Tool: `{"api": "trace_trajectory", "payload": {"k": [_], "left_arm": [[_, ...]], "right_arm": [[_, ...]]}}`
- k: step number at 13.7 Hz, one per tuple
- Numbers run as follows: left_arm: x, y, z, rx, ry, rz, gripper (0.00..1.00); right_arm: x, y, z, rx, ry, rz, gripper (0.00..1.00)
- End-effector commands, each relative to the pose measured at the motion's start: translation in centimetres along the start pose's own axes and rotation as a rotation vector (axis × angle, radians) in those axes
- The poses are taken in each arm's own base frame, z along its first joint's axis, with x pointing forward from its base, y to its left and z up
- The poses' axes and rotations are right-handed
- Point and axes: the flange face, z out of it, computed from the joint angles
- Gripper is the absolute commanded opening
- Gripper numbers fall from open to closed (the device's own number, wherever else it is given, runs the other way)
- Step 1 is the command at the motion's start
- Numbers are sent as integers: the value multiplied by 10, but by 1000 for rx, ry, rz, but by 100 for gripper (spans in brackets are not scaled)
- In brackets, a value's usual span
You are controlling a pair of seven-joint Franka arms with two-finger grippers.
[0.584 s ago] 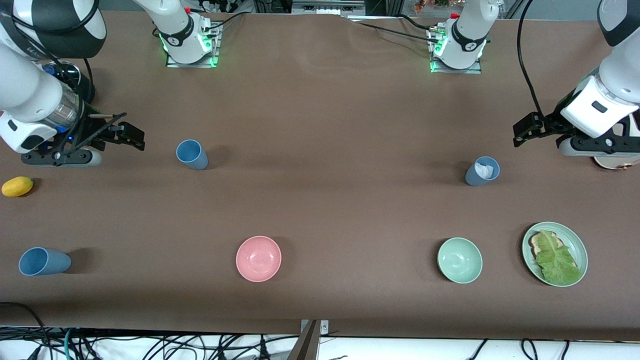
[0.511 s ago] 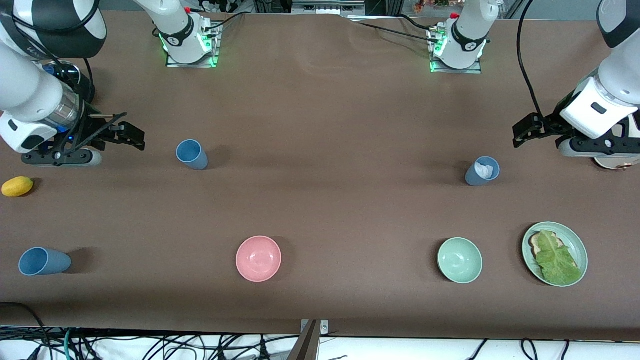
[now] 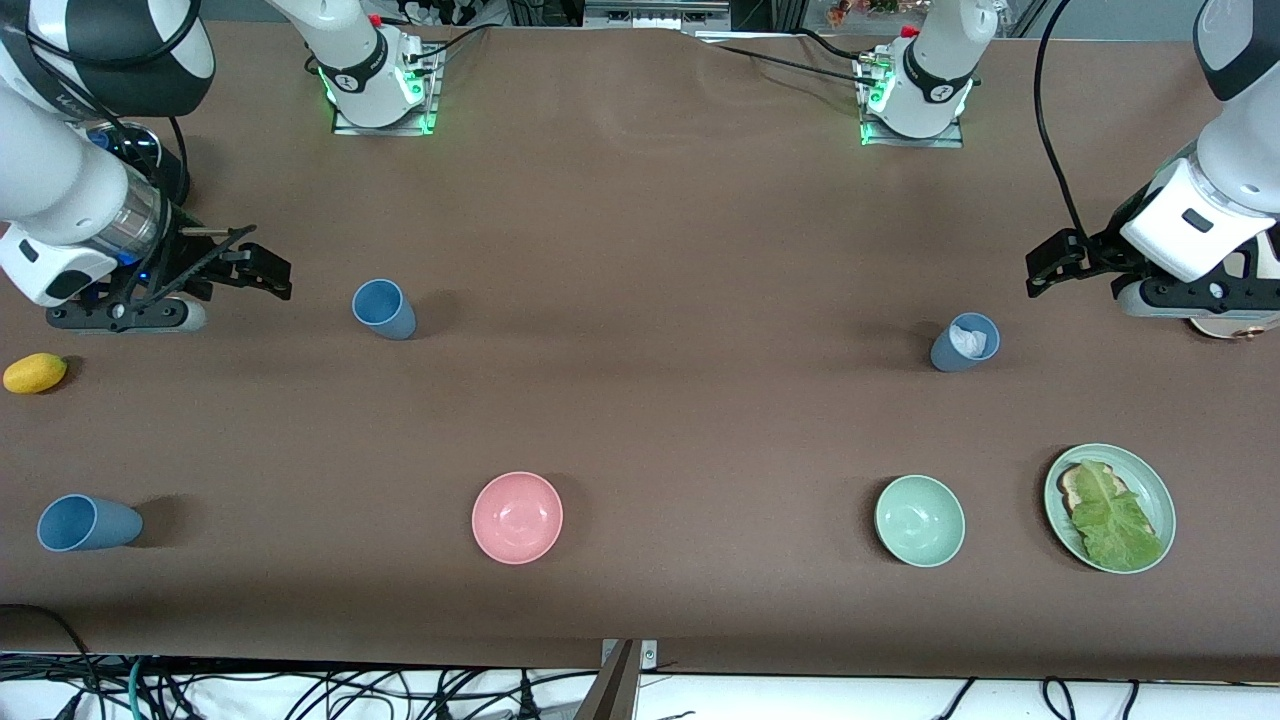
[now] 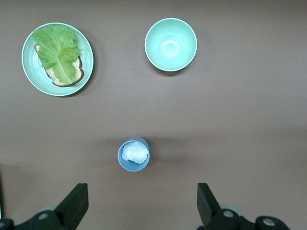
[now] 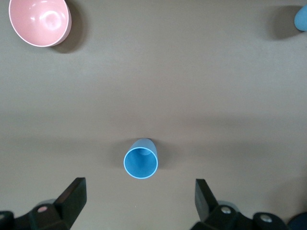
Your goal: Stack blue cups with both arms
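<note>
From the front, little had moved since the earlier frames beyond a slight creep of both arms; three cups stood apart, unstacked, one [image 3: 383, 308] near the right gripper [image 3: 262, 272], one with white stuffing [image 3: 965, 342] near the left gripper [image 3: 1050, 268], a third [image 3: 85, 523] nearest the camera. In the left wrist view the fingers [image 4: 74, 205] were spread wide and empty above the stuffed cup [image 4: 134, 154], their tips in view. The right wrist view showed the same over the empty cup [image 5: 141, 159], so I judged descent and grasp came next.
</note>
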Motion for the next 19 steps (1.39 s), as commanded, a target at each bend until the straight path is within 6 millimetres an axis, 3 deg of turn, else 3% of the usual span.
{"api": "trace_trajectory", "payload": {"k": [1,19], "left_arm": [[2,1,-6,-14,1,-2,100],[-3,5,-7,-14,-23,-44,100]], "right_arm": [[-2,-1,-4,4,-19,4,100],[-3,-1,-1,1,-25,-1,100]]}}
